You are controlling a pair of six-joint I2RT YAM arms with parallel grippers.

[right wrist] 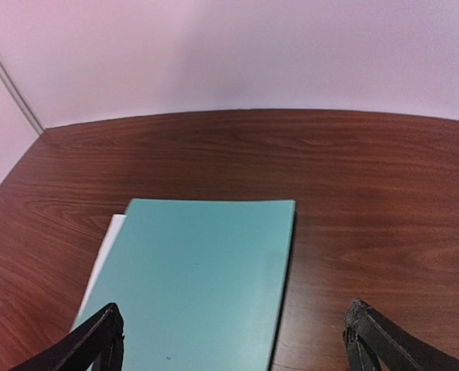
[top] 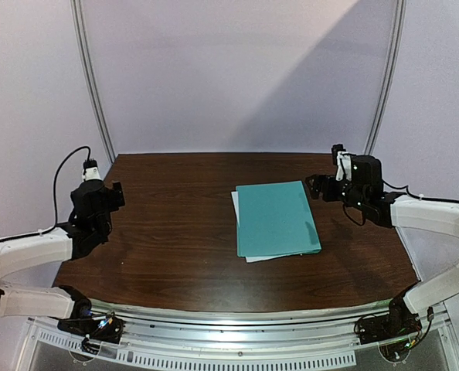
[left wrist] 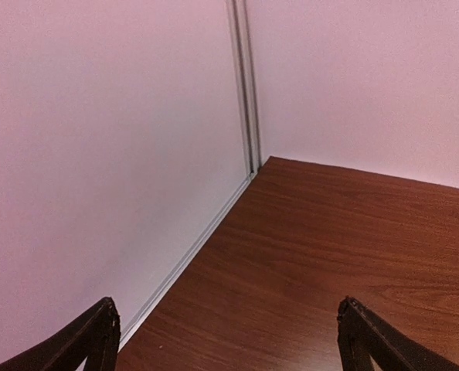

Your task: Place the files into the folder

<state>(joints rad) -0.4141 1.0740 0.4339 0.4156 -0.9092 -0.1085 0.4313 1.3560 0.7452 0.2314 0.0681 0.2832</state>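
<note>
The left gripper (left wrist: pixel 226 328) has its fingers spread wide and holds nothing, above the dark wooden table (top: pixel 168 239) near the left wall. The right gripper (right wrist: pixel 233 332) is just as wide apart and empty, close to the far right corner of the folder (top: pixel 276 218) without touching it. The single teal folder lies flat and closed, right of the table's centre. White paper (top: pixel 235 202) peeks out along its left and near edges (how many sheets cannot be told). Pale walls (top: pixel 237 69) enclose the table.
</note>
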